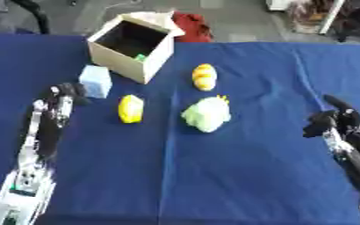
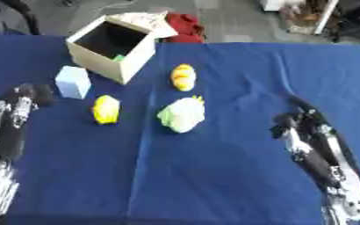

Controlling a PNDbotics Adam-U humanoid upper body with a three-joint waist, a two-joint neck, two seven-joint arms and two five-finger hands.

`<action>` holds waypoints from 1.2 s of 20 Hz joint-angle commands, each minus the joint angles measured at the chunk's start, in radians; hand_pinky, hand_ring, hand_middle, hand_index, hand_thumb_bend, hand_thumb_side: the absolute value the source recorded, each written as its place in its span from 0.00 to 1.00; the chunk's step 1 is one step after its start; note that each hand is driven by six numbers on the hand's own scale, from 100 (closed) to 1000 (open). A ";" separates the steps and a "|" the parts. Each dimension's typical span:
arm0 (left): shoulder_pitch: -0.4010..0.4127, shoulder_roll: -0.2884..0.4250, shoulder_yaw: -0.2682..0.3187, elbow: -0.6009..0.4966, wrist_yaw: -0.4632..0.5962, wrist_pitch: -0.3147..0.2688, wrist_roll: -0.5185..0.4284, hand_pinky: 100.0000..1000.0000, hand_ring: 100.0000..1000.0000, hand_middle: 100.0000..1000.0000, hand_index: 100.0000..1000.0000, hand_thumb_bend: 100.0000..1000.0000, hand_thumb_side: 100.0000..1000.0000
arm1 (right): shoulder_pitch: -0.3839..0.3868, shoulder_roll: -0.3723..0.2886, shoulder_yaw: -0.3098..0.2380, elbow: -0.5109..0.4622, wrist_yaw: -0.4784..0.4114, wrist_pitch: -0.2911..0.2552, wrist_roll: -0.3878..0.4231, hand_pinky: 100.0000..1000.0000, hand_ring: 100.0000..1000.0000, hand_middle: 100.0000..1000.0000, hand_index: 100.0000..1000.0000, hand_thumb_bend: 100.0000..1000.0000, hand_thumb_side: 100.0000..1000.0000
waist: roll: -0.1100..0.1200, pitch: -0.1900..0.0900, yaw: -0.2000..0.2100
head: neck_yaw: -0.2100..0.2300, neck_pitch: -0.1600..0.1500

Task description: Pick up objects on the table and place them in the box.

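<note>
1. Down at the left side, the left hand (image 1: 64, 94) lies over the blue tablecloth (image 1: 237, 176) at the end of its arm. Its fingers are a dark blur, so I cannot tell whether they are spread or curled. It holds nothing that shows.
2. Just beside that hand, toward the far side, stands a pale blue block (image 1: 96, 81), near the left wall of the box. Whether hand and block touch cannot be told.
3. At the right side, the right hand (image 2: 292, 121) hovers high over the cloth, well apart from every object. Its fingers are partly spread.
4. Between the two hands, a yellow object (image 1: 131, 108) lies on the cloth right of the left hand.
5. Right of it sits a pale green lump (image 1: 207, 114) with a bit of yellow at its top edge.
6. Beyond the lump lies a yellow-orange oval thing (image 1: 204, 76).
7. Farthest out, the box (image 1: 125, 58) stands open at the far left of the table, slightly askew, with something green (image 1: 140, 57) inside against its near wall.
8. Behind the box, off the table, a red thing (image 1: 192, 24) lies on the floor.
</note>
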 commanded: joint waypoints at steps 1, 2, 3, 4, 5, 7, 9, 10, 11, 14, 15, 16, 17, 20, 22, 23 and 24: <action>-0.005 0.008 0.008 -0.018 -0.005 -0.002 -0.001 0.66 0.54 0.53 0.64 0.00 0.70 | -0.008 -0.015 -0.004 -0.012 -0.005 -0.002 -0.001 0.53 0.55 0.55 0.92 0.00 0.40 | -0.007 -0.007 -0.001 | 0.001 0.005; -0.006 0.008 0.008 -0.018 -0.005 -0.002 -0.001 0.66 0.54 0.53 0.64 0.00 0.70 | -0.008 -0.015 -0.004 -0.012 -0.005 -0.002 -0.001 0.53 0.55 0.55 0.92 0.00 0.40 | -0.007 -0.007 -0.001 | 0.001 0.005; -0.005 0.008 0.008 -0.018 -0.005 -0.002 -0.001 0.66 0.54 0.53 0.64 0.00 0.70 | -0.008 -0.015 -0.004 -0.012 -0.005 -0.002 -0.001 0.53 0.55 0.55 0.92 0.00 0.40 | -0.007 -0.007 -0.001 | 0.002 0.005; -0.005 0.008 0.008 -0.017 -0.005 -0.002 -0.001 0.66 0.54 0.53 0.64 0.00 0.70 | -0.007 -0.015 -0.004 -0.012 -0.005 -0.002 -0.001 0.53 0.55 0.55 0.92 0.00 0.40 | -0.007 -0.008 -0.001 | 0.002 0.005; -0.005 0.008 0.008 -0.018 -0.005 -0.002 -0.001 0.66 0.54 0.53 0.64 0.00 0.70 | -0.008 -0.015 -0.004 -0.012 -0.005 -0.002 -0.001 0.53 0.55 0.55 0.92 0.00 0.40 | -0.007 -0.008 -0.001 | 0.002 0.005; -0.005 0.008 0.008 -0.018 -0.005 -0.002 -0.001 0.66 0.54 0.53 0.64 0.00 0.70 | -0.008 -0.015 -0.004 -0.012 -0.005 -0.002 -0.001 0.53 0.55 0.55 0.92 0.00 0.40 | -0.007 -0.008 -0.001 | 0.002 0.005; -0.005 0.008 0.008 -0.017 -0.005 -0.002 -0.002 0.66 0.54 0.53 0.64 0.00 0.70 | -0.008 -0.015 -0.004 -0.012 -0.005 -0.002 0.000 0.53 0.55 0.55 0.92 0.00 0.40 | -0.007 -0.008 -0.001 | 0.002 0.005; -0.005 0.008 0.008 -0.017 -0.005 -0.002 -0.002 0.66 0.54 0.53 0.64 0.00 0.70 | -0.008 -0.015 -0.004 -0.012 -0.005 -0.002 0.000 0.53 0.55 0.55 0.92 0.00 0.40 | -0.007 -0.008 -0.001 | 0.002 0.005; -0.005 0.008 0.008 -0.017 -0.005 -0.002 -0.002 0.66 0.54 0.53 0.64 0.00 0.70 | -0.008 -0.015 -0.004 -0.012 -0.005 -0.002 0.000 0.53 0.55 0.55 0.92 0.00 0.40 | -0.007 -0.008 -0.001 | 0.002 0.005; -0.006 0.010 0.009 -0.018 -0.006 -0.002 -0.002 0.66 0.54 0.53 0.64 0.00 0.70 | -0.008 -0.016 -0.004 -0.012 -0.005 -0.002 0.000 0.53 0.55 0.55 0.92 0.00 0.40 | -0.007 -0.008 -0.001 | 0.001 0.005; -0.007 0.014 0.009 -0.019 -0.008 -0.002 -0.002 0.66 0.54 0.54 0.64 0.00 0.69 | -0.008 -0.016 -0.004 -0.011 -0.005 -0.002 0.000 0.53 0.55 0.55 0.92 0.00 0.40 | -0.007 -0.008 -0.001 | 0.001 0.005; -0.010 0.022 0.013 -0.022 -0.010 -0.002 0.000 0.66 0.55 0.54 0.64 0.00 0.68 | -0.008 -0.017 -0.004 -0.011 -0.005 -0.002 0.000 0.53 0.55 0.55 0.92 0.00 0.40 | -0.006 -0.008 0.000 | -0.001 0.005; -0.014 0.031 0.017 -0.026 -0.013 -0.002 0.002 0.67 0.55 0.55 0.65 0.00 0.67 | -0.007 -0.017 -0.004 -0.011 -0.005 -0.002 0.000 0.53 0.55 0.55 0.92 0.00 0.40 | -0.006 -0.009 0.000 | -0.001 0.005; -0.036 0.098 0.041 -0.052 -0.040 0.009 0.000 0.68 0.59 0.59 0.68 0.00 0.61 | -0.006 -0.020 -0.005 -0.010 -0.003 -0.001 -0.001 0.53 0.55 0.55 0.92 0.00 0.40 | -0.003 -0.011 0.001 | -0.004 0.005; -0.054 0.164 0.059 -0.071 -0.075 0.024 -0.023 0.70 0.62 0.62 0.72 0.00 0.56 | -0.005 -0.022 -0.005 -0.009 -0.002 -0.001 -0.001 0.53 0.55 0.55 0.92 0.00 0.40 | 0.000 -0.012 0.000 | -0.006 0.005; -0.063 0.203 0.069 -0.078 -0.100 0.035 -0.040 0.70 0.63 0.63 0.73 0.00 0.53 | -0.005 -0.023 -0.005 -0.009 -0.002 -0.002 -0.001 0.53 0.55 0.55 0.92 0.00 0.40 | 0.001 -0.013 0.000 | -0.006 0.005; -0.071 0.249 0.078 -0.084 -0.128 0.045 -0.059 0.71 0.64 0.64 0.74 0.00 0.50 | -0.005 -0.024 -0.005 -0.009 -0.001 -0.002 -0.001 0.53 0.55 0.55 0.92 0.00 0.40 | 0.002 -0.013 -0.001 | -0.007 0.005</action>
